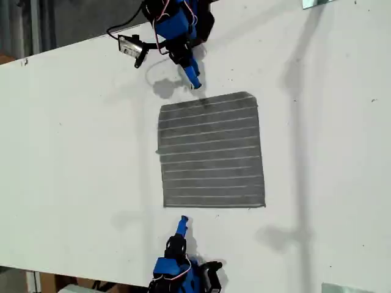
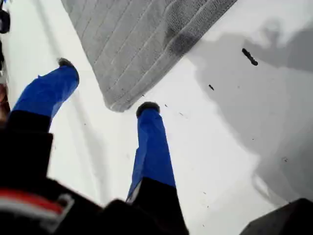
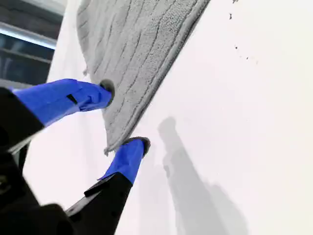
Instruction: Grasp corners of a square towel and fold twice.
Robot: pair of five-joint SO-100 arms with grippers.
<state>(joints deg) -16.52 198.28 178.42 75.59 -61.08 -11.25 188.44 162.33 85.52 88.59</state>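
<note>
The towel lies flat and unfolded on the white bench, its stripes running across the exterior view, with one blue arm above it and another below it, both towards its edge on the exterior view's left. The first end effector stands wide and holds nothing, a towel corner lying just ahead between its tips. The second end effector is also spread, straddling another corner – whether its fingers touch the cloth cannot be told
</note>
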